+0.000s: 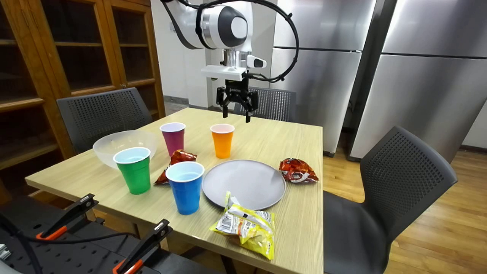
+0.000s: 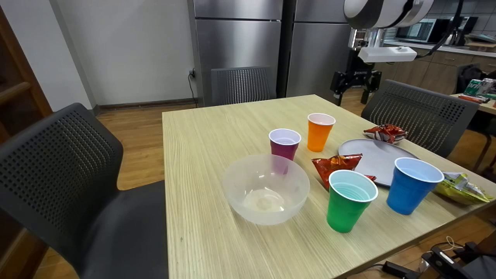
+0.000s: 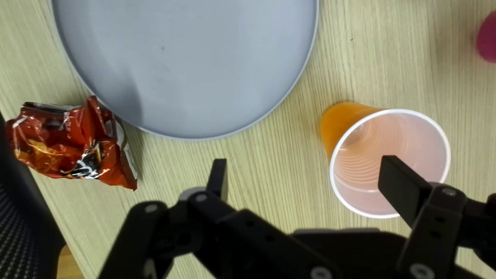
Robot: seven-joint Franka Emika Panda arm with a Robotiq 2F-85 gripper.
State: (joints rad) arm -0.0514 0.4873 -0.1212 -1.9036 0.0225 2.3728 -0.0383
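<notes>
**Gripper (image 1: 236, 115) just hanging there, jaws spread, nothing grabbed**

Left to right in an exterior view: purple cup (image 1: 173, 139), orange cup (image 1: 223, 142) below and just left of the gripper, gray plate (image 1: 243, 184) nearer, crumpled red bag (image 1: 298, 171) parked beside it.

My exterior views both face refrigerators (image 2: 238, 56) across the surface (image 1: 281, 139). Closer, my wrist view looks down, sharing the orange cup (image 3: 364, 149).

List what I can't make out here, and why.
Wrist view: the purple cup, mostly cut off by the right edge.
Wrist view: part of the orange cup, behind a gripper finger.
In an exterior view: one end of the yellow packet, behind the blue cup.
</notes>
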